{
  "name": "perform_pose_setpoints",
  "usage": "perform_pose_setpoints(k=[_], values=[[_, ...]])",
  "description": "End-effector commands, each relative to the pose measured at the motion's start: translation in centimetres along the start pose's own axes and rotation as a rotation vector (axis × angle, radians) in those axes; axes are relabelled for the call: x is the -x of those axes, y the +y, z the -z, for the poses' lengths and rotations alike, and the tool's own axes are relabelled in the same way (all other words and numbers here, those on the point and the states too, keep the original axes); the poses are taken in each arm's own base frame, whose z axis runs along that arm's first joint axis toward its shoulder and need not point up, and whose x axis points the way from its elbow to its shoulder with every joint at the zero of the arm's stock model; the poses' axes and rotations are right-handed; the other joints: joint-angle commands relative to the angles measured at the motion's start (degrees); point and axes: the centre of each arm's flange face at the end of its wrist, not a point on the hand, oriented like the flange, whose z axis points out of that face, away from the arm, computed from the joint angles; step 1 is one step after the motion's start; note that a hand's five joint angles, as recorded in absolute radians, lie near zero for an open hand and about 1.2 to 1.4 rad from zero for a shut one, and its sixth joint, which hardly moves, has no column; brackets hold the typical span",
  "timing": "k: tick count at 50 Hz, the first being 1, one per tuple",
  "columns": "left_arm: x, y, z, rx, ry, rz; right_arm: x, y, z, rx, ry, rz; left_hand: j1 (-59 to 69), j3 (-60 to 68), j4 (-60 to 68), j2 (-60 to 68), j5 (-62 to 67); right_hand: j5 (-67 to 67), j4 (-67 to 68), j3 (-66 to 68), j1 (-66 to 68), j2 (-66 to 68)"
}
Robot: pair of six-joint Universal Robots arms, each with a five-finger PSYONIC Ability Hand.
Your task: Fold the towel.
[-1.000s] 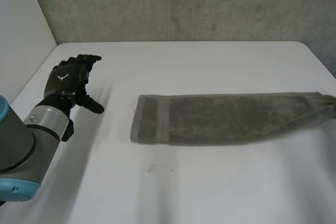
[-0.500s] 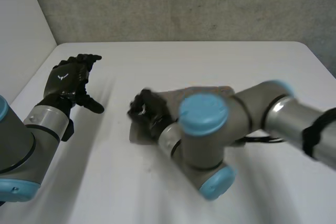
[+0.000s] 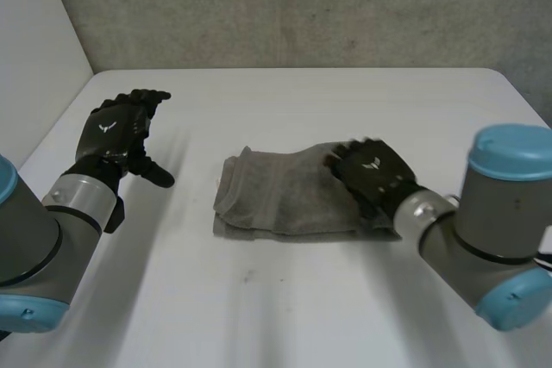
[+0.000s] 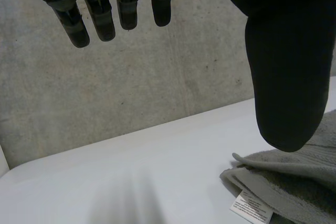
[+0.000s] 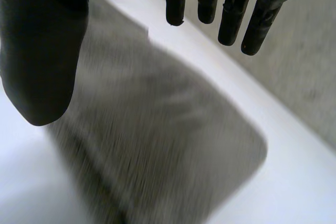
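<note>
A grey towel (image 3: 285,200) lies folded in half in the middle of the white table (image 3: 285,316). Its top layer is a little rumpled at the left end. My right hand (image 3: 373,171) hovers over the towel's right end with straight fingers (image 5: 231,11) and holds nothing; the towel (image 5: 157,145) spreads under its palm. My left hand (image 3: 116,131) stands open above the table, well left of the towel. Beside its thumb (image 4: 286,66) the towel's corner (image 4: 283,182) shows with a white label (image 4: 252,208).
A grey concrete wall (image 3: 302,6) runs behind the table's far edge. A white wall (image 3: 30,49) stands at the left. Bare table lies in front of the towel and around my left hand.
My right hand carried the towel's right end over to the left end, let it go and drew back to the right. The long towel now lies folded in half. My left hand barely moved.
</note>
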Motion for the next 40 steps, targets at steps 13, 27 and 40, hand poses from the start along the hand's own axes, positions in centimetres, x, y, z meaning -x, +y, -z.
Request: perform_pose_setpoints(k=[13,27,40], values=[[-1.0,-0.8,0.3,-0.026,0.03,0.003,-3.2,2.0,-2.1,0.094,0.204,0.408,0.96,1.03,1.06,1.06,1.26,66.53,65.07,66.21,66.44,66.26],[-1.6,-3.2,0.2,-0.103,0.048,0.001,16.3,-3.4,-3.0,-0.432,-0.213,1.029,0.96,1.03,1.06,1.06,1.26,66.53,65.07,66.21,66.44,66.26],[-1.8,-3.1,0.0,-0.103,0.055,-0.004,15.1,-3.1,-1.9,-0.372,-0.197,0.938,1.13,1.2,1.22,1.23,1.43,-3.47,-4.93,-3.79,-3.56,-3.74]])
